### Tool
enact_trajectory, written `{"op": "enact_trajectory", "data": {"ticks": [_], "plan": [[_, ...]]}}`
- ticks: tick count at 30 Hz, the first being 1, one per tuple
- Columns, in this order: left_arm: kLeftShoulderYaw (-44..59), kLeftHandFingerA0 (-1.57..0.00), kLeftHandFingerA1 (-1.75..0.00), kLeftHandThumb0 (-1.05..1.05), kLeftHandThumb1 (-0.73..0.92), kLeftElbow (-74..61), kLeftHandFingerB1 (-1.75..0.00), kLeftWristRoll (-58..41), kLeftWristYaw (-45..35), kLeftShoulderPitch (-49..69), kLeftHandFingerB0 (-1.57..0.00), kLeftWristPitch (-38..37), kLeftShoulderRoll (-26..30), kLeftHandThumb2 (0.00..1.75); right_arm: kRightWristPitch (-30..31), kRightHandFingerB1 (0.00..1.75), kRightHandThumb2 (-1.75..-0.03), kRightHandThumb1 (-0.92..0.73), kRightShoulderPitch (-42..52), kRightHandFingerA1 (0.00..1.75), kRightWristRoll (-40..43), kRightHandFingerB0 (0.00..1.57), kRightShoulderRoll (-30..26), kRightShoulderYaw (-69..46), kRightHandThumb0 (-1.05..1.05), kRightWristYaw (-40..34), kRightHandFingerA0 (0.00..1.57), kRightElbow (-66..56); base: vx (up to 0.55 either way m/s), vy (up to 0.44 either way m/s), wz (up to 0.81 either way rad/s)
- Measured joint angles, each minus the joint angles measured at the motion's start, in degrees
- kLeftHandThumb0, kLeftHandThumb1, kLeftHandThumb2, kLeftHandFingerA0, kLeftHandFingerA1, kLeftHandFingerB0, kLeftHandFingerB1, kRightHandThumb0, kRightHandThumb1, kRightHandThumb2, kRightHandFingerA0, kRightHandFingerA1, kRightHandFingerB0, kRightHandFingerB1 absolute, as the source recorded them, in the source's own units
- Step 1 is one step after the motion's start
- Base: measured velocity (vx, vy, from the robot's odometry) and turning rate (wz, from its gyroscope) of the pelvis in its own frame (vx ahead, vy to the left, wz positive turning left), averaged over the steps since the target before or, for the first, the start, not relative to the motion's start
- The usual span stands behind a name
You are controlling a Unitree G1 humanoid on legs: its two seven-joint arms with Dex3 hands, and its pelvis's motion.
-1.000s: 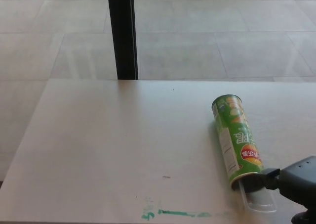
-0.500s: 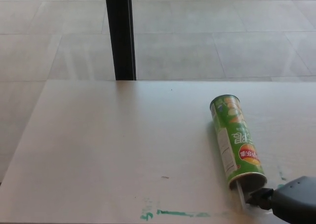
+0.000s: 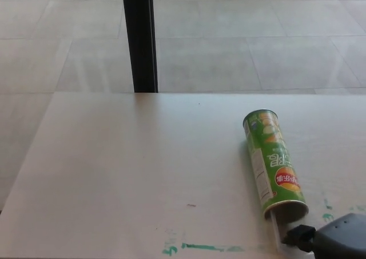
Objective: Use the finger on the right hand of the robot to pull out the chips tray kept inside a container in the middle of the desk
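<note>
Lying on its side toward the right edge of the desk (image 3: pixel 114 173), the green chips container (image 3: pixel 273 163) points its closed end at the far edge and its open mouth at the near edge. The label is bright green with printed lettering, a white panel running down one flank and a red-and-yellow logo close to the mouth. Out of that mouth pokes a clear plastic tray (image 3: pixel 280 229), only a thin strip of it showing, pale against the desk top and hard to trace further.

Down in the near right corner sits the right hand (image 3: pixel 334 240), black, only partly in frame. One finger (image 3: pixel 301 235) reaches out to just below the can's mouth, right at the tray; whether it is hooked into the tray or merely touching cannot be told, and the rest of the hand is cut off, so its grip is unreadable. The left hand is out of shot.

Along the near edge runs a smear of green marks (image 3: pixel 200 247), with more green flecks by the right edge. A small dark speck sits mid-desk. Beyond the far edge stands a black post (image 3: pixel 140 39) on a tiled floor (image 3: pixel 257 36).
</note>
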Motion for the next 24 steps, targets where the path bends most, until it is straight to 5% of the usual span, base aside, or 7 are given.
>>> {"op": "enact_trajectory", "data": {"ticks": [24], "plan": [[0.25,-0.58,-0.63,-0.47,0.74,0.05,-0.57,-0.01,0.06,0.25,-0.59,0.00,0.11,0.62,-3.00,0.37,-0.55,-0.50,15.94,1.25,4.40,0.38,-4.56,-8.14,-0.16,1.88,0.90,-9.71,0.00,0.000,0.00]]}}
